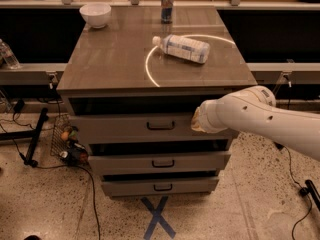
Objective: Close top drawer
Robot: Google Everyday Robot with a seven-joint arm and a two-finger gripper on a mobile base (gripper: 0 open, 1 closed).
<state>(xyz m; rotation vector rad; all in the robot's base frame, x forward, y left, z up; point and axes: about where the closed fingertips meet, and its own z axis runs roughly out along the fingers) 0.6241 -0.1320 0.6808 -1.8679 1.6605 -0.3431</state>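
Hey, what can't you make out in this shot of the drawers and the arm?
Camera view:
- Pincer, at the top drawer's front right of its handle: mostly covered by the white arm; contact unclear.
- Top drawer's inside: lost in the dark gap under the tabletop.
- Things in the wire basket at the left: too small to name.
- Arm's base: cut off by the right edge.

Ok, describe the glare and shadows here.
Camera view: a bright ring-shaped glare arcs across the cabinet top beside the bottle; deep shadow fills the gap above the top drawer; the tool sits at that drawer's front, right of its handle.
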